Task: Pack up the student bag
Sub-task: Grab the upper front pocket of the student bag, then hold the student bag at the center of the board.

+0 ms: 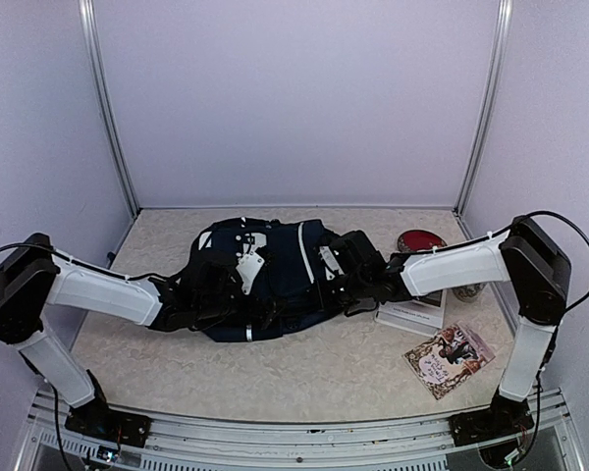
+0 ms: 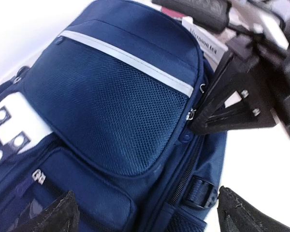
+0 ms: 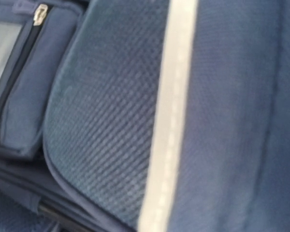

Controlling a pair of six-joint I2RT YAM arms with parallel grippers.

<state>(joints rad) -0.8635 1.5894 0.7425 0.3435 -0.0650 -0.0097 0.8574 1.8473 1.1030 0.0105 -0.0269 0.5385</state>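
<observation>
Your student bag [image 1: 275, 280] lies flat at the middle of the table [image 1: 275, 378], between the two arms. Expect it to be soft and limp: the cloth will likely bunch and sag rather than lift as one piece. The mesh front pocket [image 2: 106, 106] offers no firm edge, so take hold by a zip pull [image 2: 191, 115] or the black strap webbing [image 2: 200, 191]. Your left gripper [image 2: 146, 216] stands spread wide over the bag, holding nothing. Your right gripper [image 2: 199, 124] is closed, its tips at the pocket's side right by that pull; you cannot tell whether the pull is pinched. The top view shows the box [image 1: 417, 316], booklet [image 1: 450, 358] and red thing [image 1: 421, 240] lying to the right. Only the left wrist view shows the other arm's fingers. The right wrist view gives just blurred mesh, the pale stripe [image 3: 166, 121] and a small zipped pocket, with its own fingers out of frame.
</observation>
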